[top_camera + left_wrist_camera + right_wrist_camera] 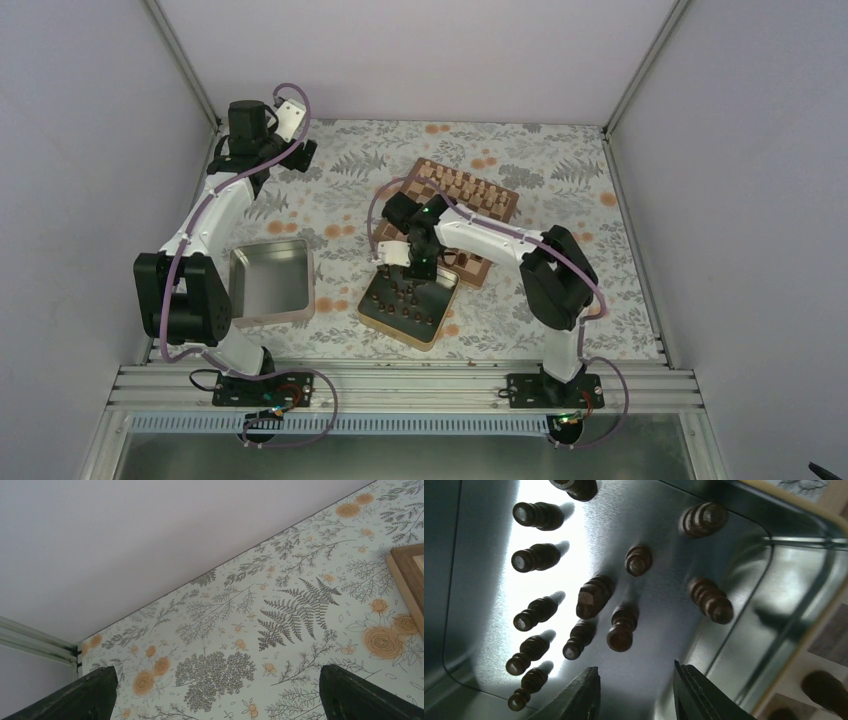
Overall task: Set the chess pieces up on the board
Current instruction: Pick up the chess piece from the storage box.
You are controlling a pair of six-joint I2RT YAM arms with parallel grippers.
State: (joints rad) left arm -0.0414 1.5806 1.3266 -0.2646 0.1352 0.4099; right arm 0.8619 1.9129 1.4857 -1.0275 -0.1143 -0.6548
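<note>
Chess pieces, top view: the dark set stands in a tin at lower centre of frame, just beside the board. They're too small to count here, and partly under the right gripper. Tins: 2. The second tin sits left of centre, well apart from the board. Board: 1, turned at an angle, centre frame. Pale pieces sit in two rows along its upper side, count not readable. Right arm crosses the board's lower half and hides the squares under it.

Left wrist view: left gripper released. Its 2 fingers are wide apart at the bottom corners, only the tips in frame, nothing between them. Floral tablecloth fills most of the frame, grey wall upper left. One board corner is cut off at the right edge.

Right wrist view: right gripper part-way apart, 2 fingertips at bottom centre with a clear gap. It grips nothing and hangs over the tin floor. 12 dark pieces counted in the tin, standing:
- 5 in a column down the left
- 1 at the top, cut by the frame edge
- 6 scattered in the middle and right

Lower right corner shows board squares with 2 dark blurred shapes, can't tell what they are
</note>
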